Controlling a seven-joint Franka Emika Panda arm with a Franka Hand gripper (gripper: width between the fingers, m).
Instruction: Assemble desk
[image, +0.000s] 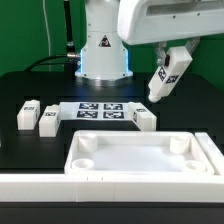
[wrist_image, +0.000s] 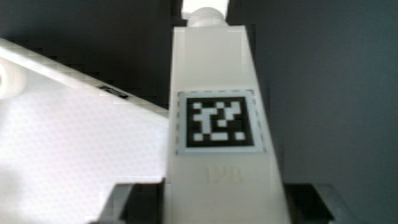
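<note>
My gripper (image: 171, 64) hangs in the air at the exterior view's right, shut on a white square-section desk leg (image: 162, 82) that tilts down toward the table. In the wrist view that leg (wrist_image: 217, 100) runs straight out from between the dark fingers (wrist_image: 135, 204) of the gripper (wrist_image: 217, 206), its black-and-white tag facing the camera. The desk top (image: 140, 172), a white tray with round corner sockets, lies flat below and in front of the held leg; part of it (wrist_image: 63, 140) shows in the wrist view. Three more legs lie on the table: two (image: 27, 115) (image: 48, 120) at the left, one (image: 145, 117) behind the top.
The marker board (image: 100, 111) lies flat on the black table between the loose legs, in front of the arm's base (image: 103, 55). A long white border wall (image: 60, 187) runs along the table's near edge, just in front of the desk top.
</note>
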